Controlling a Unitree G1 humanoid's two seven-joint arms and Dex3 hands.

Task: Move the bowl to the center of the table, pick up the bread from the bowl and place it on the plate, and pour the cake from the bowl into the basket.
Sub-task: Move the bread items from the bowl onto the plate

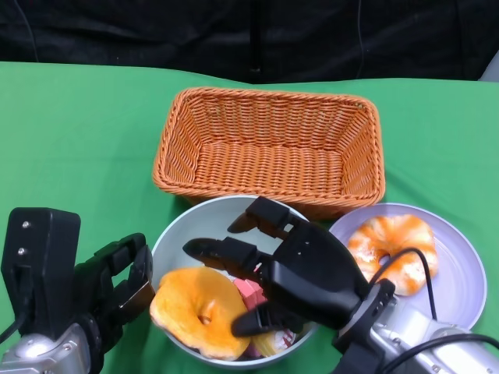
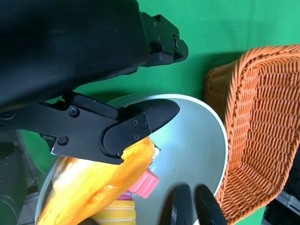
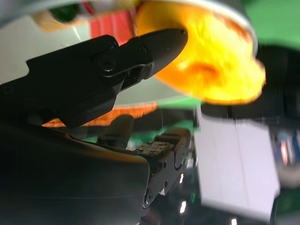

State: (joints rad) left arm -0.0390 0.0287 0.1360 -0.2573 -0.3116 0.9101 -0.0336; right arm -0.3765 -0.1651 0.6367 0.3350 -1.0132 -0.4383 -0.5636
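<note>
Hovering over a pale grey bowl point(image 1: 181, 234) on the green table point(image 1: 70, 132), the robot's right hand point(image 1: 300, 269) spreads its fingers point(image 1: 214, 251) above the contents and holds nothing. A round orange bread point(image 1: 199, 310) with a dimple at its middle lies at the bowl's near-left side, partly over the rim. Beside it, mostly hidden under the right hand, sit a pink-wrapped cake point(image 1: 251, 292) and a yellowish piece point(image 1: 273, 341) that cannot be identified. The left hand point(image 1: 117, 284) rests against the bowl's left rim with its fingers spread wide; it does not grip the rim, though the left wrist view shows one finger point(image 2: 136, 126) lying just over the bread point(image 2: 93, 187) inside the bowl point(image 2: 201, 140). An orange wicker basket point(image 1: 269, 148) stands just behind the bowl, touching or nearly touching it. A lilac plate point(image 1: 460, 273) to the right of the bowl carries a second, orange-and-white ring-shaped bread point(image 1: 394, 245). The right wrist view shows a right-hand finger point(image 3: 140, 51) close to the orange bread point(image 3: 220, 70).
</note>
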